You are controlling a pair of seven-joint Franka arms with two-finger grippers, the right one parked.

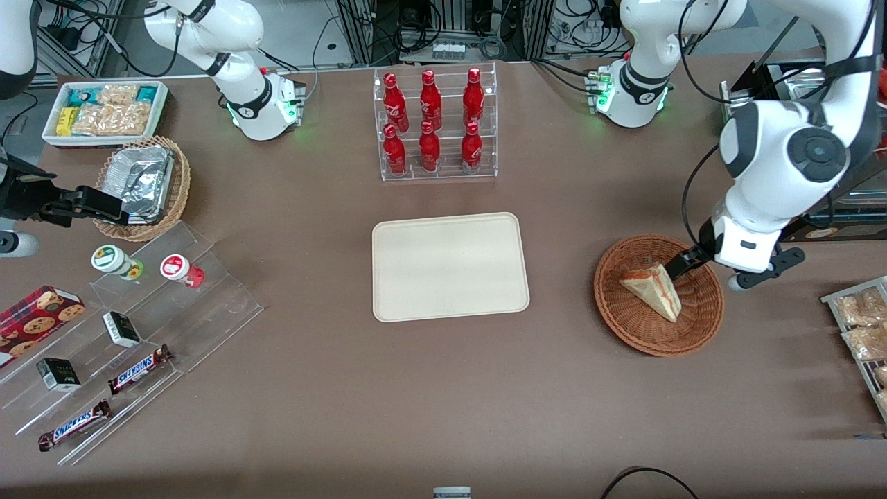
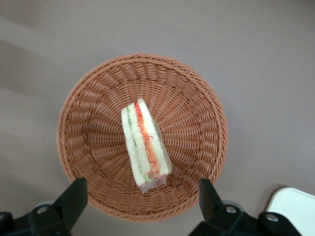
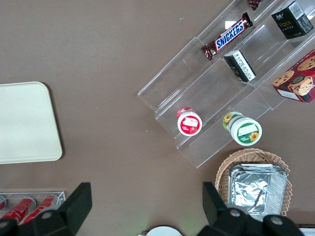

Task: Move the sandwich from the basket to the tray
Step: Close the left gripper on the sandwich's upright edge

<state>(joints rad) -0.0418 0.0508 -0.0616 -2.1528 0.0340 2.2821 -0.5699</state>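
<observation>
I am reading the sandwich (image 2: pixel 144 143) as a light, soft load: a clear-wrapped wedge of pale bread with red-orange and green layers. In my judgement the film will be slippery and the bread will crush under a hard squeeze. The best hold is likely across the two flat bread faces, near the middle of the wedge, with the fingers closing gently, not on the thin pointed end.

The sandwich is lying in the middle of the basket (image 2: pixel 93 98), standing on an edge with its layered side facing up toward my wrist camera. In the front view the basket (image 1: pixel 627 315) is sitting at the right of the frame, and the sandwich (image 1: pixel 655 290) is resting inside it.

My gripper (image 2: pixel 142 199) is hovering above the basket with its fingers spread wide apart and nothing between them. They are high above the wedge without touching it. In the front view my gripper (image 1: pixel 682 262) is angling down over the basket's upper right rim.

Farther off, the tray (image 1: pixel 450 267) is lying at the frame's centre, well apart from the basket, holding nothing.
</observation>
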